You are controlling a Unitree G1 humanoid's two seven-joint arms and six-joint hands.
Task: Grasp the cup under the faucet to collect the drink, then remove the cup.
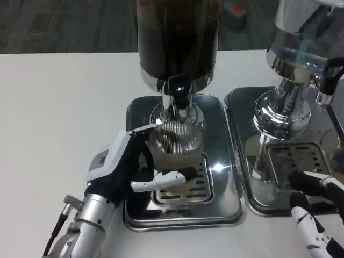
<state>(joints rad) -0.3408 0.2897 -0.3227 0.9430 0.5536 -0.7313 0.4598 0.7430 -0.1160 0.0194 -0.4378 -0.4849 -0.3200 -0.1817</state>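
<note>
While white table [54, 134] spans the frame, a dark-filled dispenser [177, 37] stands on a steel tray [226, 209], tap [179, 88] pointing down. Second dispenser [301, 48], clear tank, stands on its own tray [239, 107] just right. Cup [174, 156] stands upright on the first tray's grate [201, 188], long axis vertical, mouth up, directly below the tap; pale tan shows inside, level unclear. Left hand [134, 166] wraps the cup from the left, fingers [161, 180] across its front. Right hand [317, 199] rests over the second tray's grate, fingers apart, holding nothing.
</note>
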